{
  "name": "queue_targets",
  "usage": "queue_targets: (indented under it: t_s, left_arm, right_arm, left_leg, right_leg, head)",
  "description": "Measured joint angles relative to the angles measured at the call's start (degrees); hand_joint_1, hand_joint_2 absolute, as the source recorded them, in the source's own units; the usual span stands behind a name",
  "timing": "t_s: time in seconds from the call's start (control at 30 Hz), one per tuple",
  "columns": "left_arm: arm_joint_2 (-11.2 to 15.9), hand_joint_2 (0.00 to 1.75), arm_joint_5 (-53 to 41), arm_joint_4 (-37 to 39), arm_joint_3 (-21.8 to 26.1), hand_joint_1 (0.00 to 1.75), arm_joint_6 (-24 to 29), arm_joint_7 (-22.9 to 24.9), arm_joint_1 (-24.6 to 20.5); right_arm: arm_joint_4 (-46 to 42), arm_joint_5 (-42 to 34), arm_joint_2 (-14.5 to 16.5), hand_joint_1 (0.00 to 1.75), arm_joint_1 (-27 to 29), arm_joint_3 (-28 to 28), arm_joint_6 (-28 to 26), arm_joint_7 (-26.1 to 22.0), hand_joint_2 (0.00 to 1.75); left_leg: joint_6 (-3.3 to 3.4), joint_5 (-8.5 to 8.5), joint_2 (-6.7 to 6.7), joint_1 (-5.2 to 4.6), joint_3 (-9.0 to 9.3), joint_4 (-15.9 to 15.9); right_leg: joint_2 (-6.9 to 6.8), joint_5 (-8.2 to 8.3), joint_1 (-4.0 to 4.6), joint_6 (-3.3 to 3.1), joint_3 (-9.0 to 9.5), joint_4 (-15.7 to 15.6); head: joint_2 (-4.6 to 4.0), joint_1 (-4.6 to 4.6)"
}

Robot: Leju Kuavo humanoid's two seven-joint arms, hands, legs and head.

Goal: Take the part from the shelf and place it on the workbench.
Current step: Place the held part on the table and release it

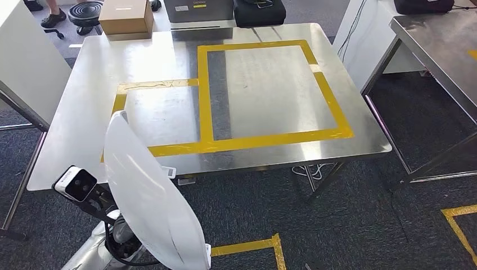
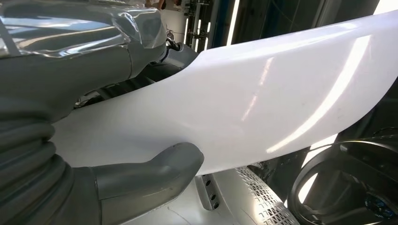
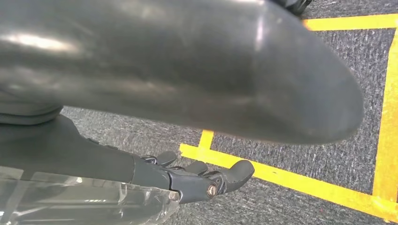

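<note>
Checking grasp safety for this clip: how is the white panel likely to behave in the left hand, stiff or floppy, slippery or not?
The white panel probably stays stiff: it keeps a smooth curved shape while sticking up past the left hand. Its glossy surface, streaked with reflections, looks slippery. Held near one end, it may tend to swing or tilt before reaching the workbench.

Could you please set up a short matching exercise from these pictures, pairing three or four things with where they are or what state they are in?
Things:
1. white part
2. cardboard box
3. right hand
4. yellow tape

Places or states:
A. hangs over the grey carpet, holding nothing
B. stuck in rectangles on the steel workbench
C. gripped by the left hand
D. at the workbench's far edge

Pairs: 1-C, 2-D, 3-A, 4-B
</note>
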Motion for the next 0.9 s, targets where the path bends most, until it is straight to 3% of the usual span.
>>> queue_targets:
  t_s: [0.07,0.1,0.13,0.2,0.23,0.3,0.33,0.43,0.53,0.57,0.6,0.63,0.7,0.73,0.8,0.9]
  left_arm:
    - [0.0,1.75,0.0,0.0,-0.1,1.75,0.0,0.1,0.0]
    - [0.0,1.75,0.0,0.0,-0.1,1.75,0.1,0.1,0.1]
    - [0.0,1.75,0.1,0.0,-0.1,1.75,0.2,0.1,0.1]
    - [0.1,1.75,0.2,0.0,-0.3,1.75,0.3,0.1,0.1]
    - [0.1,1.75,0.2,0.0,-0.3,1.75,0.4,0.2,0.1]
    - [0.1,1.75,0.3,0.0,-0.4,1.75,0.5,0.3,0.1]
    - [0.1,1.75,0.3,0.0,-0.4,1.75,0.5,0.3,0.1]
    - [0.1,1.75,0.4,-0.1,-0.4,1.75,0.5,0.3,0.0]
    - [0.3,1.75,0.4,-0.1,-0.4,1.75,0.5,0.3,0.2]
    - [0.4,1.75,0.3,-0.1,-0.4,1.75,0.5,0.3,0.2]
    - [0.4,1.75,0.3,-0.1,-0.4,1.75,0.5,0.3,0.3]
    - [0.5,1.75,0.3,-0.1,-0.4,1.75,0.5,0.3,0.3]
    - [0.6,1.75,0.3,-0.1,-0.4,1.75,0.5,0.3,0.3]
    - [0.6,1.75,0.3,-0.1,-0.3,1.75,0.5,0.3,0.2]
    - [0.6,1.75,0.1,-0.1,-0.3,1.75,0.5,0.3,0.2]
    - [0.7,1.75,-2.0,-0.2,0.2,1.75,0.9,0.1,0.4]
  right_arm:
    - [0.0,0.0,0.0,0.00,0.1,0.0,0.0,0.0,0.00]
    - [0.0,0.0,0.0,0.00,0.2,0.0,0.0,0.0,0.00]
    - [0.0,-0.1,0.0,0.00,0.3,0.0,0.0,0.0,0.00]
    - [0.1,-0.1,0.0,0.00,0.4,0.0,0.1,0.0,0.00]
    - [0.1,-0.1,-0.1,0.00,0.4,0.0,0.1,0.0,0.00]
    - [0.1,-0.1,-0.1,0.00,0.5,0.0,0.1,0.1,0.00]
    - [0.1,-0.1,-0.1,0.00,0.5,0.0,0.1,0.1,0.00]
    - [0.1,-0.4,0.1,0.00,0.4,0.0,0.0,0.1,0.00]
    - [0.1,-0.7,0.5,0.00,0.4,0.0,-0.3,0.2,0.00]
    - [0.1,-0.8,0.6,0.00,0.4,0.0,-0.4,0.2,0.00]
    - [0.1,-0.8,0.7,0.00,0.5,0.0,-0.4,0.2,0.00]
    - [0.1,-0.8,0.8,0.00,0.5,0.0,-0.5,0.2,0.00]
    - [0.1,-0.8,1.1,0.00,0.4,0.0,-0.6,0.2,0.00]
    - [0.1,-0.8,1.2,0.00,0.4,0.0,-0.7,0.2,0.00]
    - [0.1,-0.8,1.4,0.00,0.4,0.0,-1.2,0.3,0.00]
    - [0.1,-0.9,1.5,0.00,0.3,0.0,-1.5,0.6,0.00]
  left_leg:
    - [0.11,-0.91,-0.24,-0.10,0.77,0.0]
    - [0.06,-1.42,-0.39,-0.12,1.33,0.0]
    - [-0.05,-1.94,-0.51,-0.12,2.00,0.0]
    - [-0.45,-2.97,-0.60,-0.18,3.30,0.1]
    - [-0.75,-3.47,-0.64,-0.29,3.71,0.2]
    - [-1.40,-4.23,-0.69,-0.52,4.09,0.4]
    - [-1.68,-4.51,-0.71,-0.58,4.19,0.5]
    - [-2.66,-6.40,-0.26,-0.41,3.18,3.3]
    - [-3.81,-10.97,0.09,0.36,-2.48,14.0]
    - [-4.06,-11.71,0.14,0.62,-4.25,16.7]
    - [-4.22,-11.34,0.22,0.81,-5.11,17.4]
    - [-4.27,-9.75,0.32,0.95,-4.76,15.7]
    - [-4.01,-4.88,0.52,1.03,-1.50,7.8]
    - [-3.73,-3.40,0.60,0.91,0.06,4.0]
    - [-3.04,-2.60,0.62,0.54,1.57,0.8]
    - [-1.99,-2.15,0.53,0.45,2.18,0.0]
  right_leg:
    - [-0.03,-3.04,-0.03,-0.18,-4.44,4.1]
    - [-0.05,-3.37,-0.05,0.06,-5.35,3.5]
    - [-0.09,-2.15,-0.08,0.59,-5.27,0.9]
    - [-0.30,3.46,-0.06,1.84,-3.53,-7.0]
    - [-0.45,5.93,0.01,1.84,-2.65,-10.1]
    - [-0.62,8.54,0.20,0.73,-1.76,-12.5]
    - [-0.62,8.65,0.19,0.01,-1.46,-12.5]
    - [-0.52,8.60,-0.38,-0.86,-0.43,-12.8]
    - [-0.51,8.00,-0.42,-1.67,0.25,-12.9]
    - [-0.50,7.84,-0.39,-1.79,0.41,-12.9]
    - [-0.46,7.66,-0.36,-1.82,0.62,-12.9]
    - [-0.39,7.47,-0.36,-1.78,0.91,-12.9]
    - [-0.24,7.06,-0.37,-1.55,1.63,-12.9]
    - [-0.19,6.91,-0.30,-1.39,1.86,-12.9]
    - [-0.19,6.72,-0.18,-0.90,1.87,-13.0]
    - [-0.29,6.35,-0.09,0.04,1.71,-12.8]
  head:
    - [0.00,0.01]
    - [0.00,0.03]
    - [0.00,0.03]
    - [0.00,0.05]
    - [0.00,0.06]
    - [0.00,0.03]
    - [0.00,0.01]
    - [0.00,-0.08]
    - [0.00,-0.15]
    - [0.00,-0.15]
    - [0.00,-0.15]
    - [0.00,-0.16]
    - [0.00,-0.15]
    - [0.00,-0.13]
    - [0.00,-0.12]
    - [0.00,-0.10]
